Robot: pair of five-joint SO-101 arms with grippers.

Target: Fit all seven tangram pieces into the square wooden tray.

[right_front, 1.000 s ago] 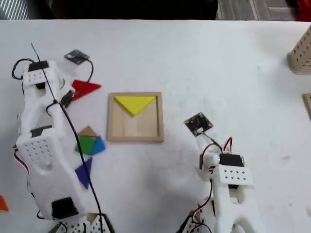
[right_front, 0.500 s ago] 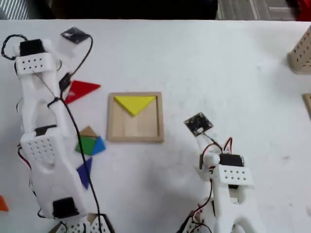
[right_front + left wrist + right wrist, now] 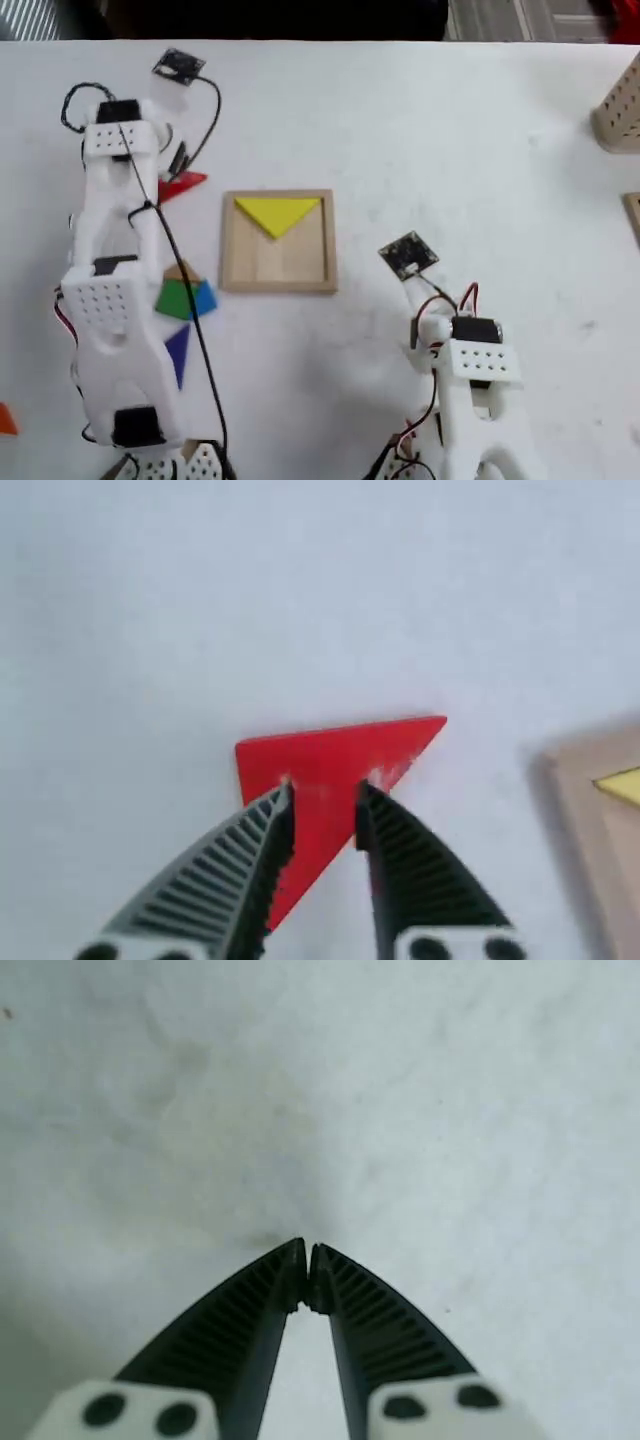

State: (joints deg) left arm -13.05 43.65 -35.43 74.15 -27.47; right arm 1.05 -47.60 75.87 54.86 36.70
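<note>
Left gripper (image 3: 325,792), jaws narrowly parted, straddles the red triangle (image 3: 335,752), its long edge slanting up and right; right gripper (image 3: 308,1260) closed, empty

The square wooden tray (image 3: 278,272) is pale bare wood, matt, with faint lengthwise grain. The yellow triangle piece (image 3: 277,213) in it looks smooth and matt. The red triangle piece (image 3: 330,750) is smooth, with a scuffed sheen near one tip. The left gripper (image 3: 322,795) and right gripper (image 3: 307,1257) have ribbed black plastic fingers. The white table (image 3: 450,130) is matt and faintly mottled.
</note>
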